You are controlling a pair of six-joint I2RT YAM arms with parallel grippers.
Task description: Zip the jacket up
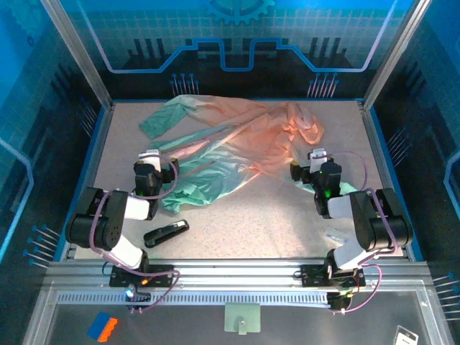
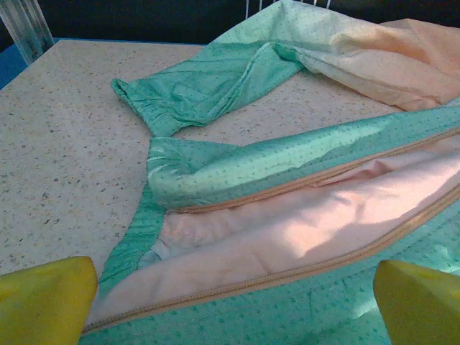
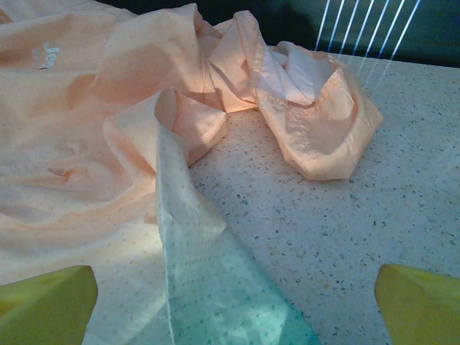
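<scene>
1. Presently the jacket (image 1: pixel 230 144) lies unzipped and crumpled across the tabletop (image 1: pixel 287 223), its mint hem toward the left arm.
2. Left hand (image 2: pixel 233 302) and right hand (image 3: pixel 233 305), both released and empty, hover at its edges.
3. Best practice: align both zipper tracks (image 2: pixel 302 180) at the hem before seeking the slider, which cannot be made out.

A robotics lab cell: a speckled worktop (image 1: pixel 273 215) is fenced by aluminium posts (image 1: pixel 76 54) and clear blue-lit panels (image 1: pixel 144 29). The left arm (image 1: pixel 108 219) and right arm (image 1: pixel 370 215) are bolted to a slotted metal rail (image 1: pixel 237 277).
</scene>
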